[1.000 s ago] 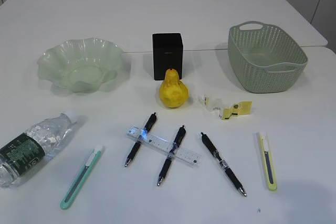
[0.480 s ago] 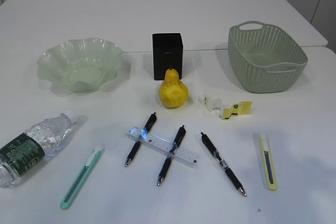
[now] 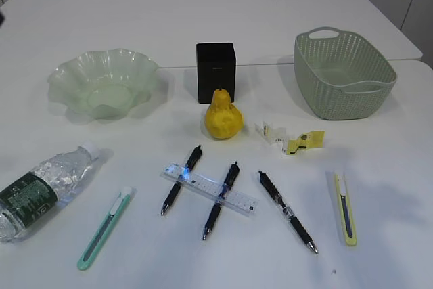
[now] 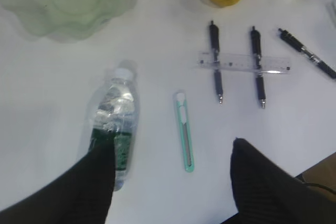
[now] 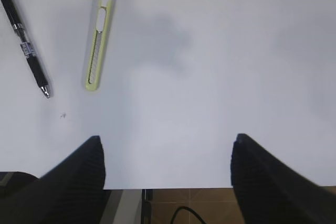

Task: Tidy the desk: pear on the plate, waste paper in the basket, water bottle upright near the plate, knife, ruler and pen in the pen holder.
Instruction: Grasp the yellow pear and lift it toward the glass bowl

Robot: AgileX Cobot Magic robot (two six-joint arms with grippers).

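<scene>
1. Left gripper (image 4: pixel 170 182) – fingers spread wide, holding nothing, hanging above the near edge of the table (image 3: pixel 203 18). The water bottle (image 4: pixel 113 124) lies on its side under and just ahead of the left finger, cap pointing away toward the plate (image 4: pixel 68 1). A teal knife (image 4: pixel 185 132) lies flat between the two fingers' lines of sight, just ahead.
2. Right gripper (image 5: pixel 167 166) – also spread apart and empty, over the near right corner of the table. A yellow-green knife (image 5: pixel 97 40) lies ahead and to its left, with one pen (image 5: pixel 25 43) further left.
3. Middle of the table: clear ruler (image 3: pixel 211 190) rests across two pens (image 3: pixel 181 179), a third pen lying just beside to the right.
4. Further out: pear (image 3: pixel 223 118) stands on the table touching or nearly touching the front of the black pen holder (image 3: pixel 216 72); waste paper (image 3: pixel 291 137) lies on the table, near the basket (image 3: pixel 344 72) but outside it.
5. Progress, as judged – nothing is placed yet. Plate bare, basket apparently empty, bottle lying down, all pens, the ruler and both knives still on the table. Every step is left to do.
</scene>
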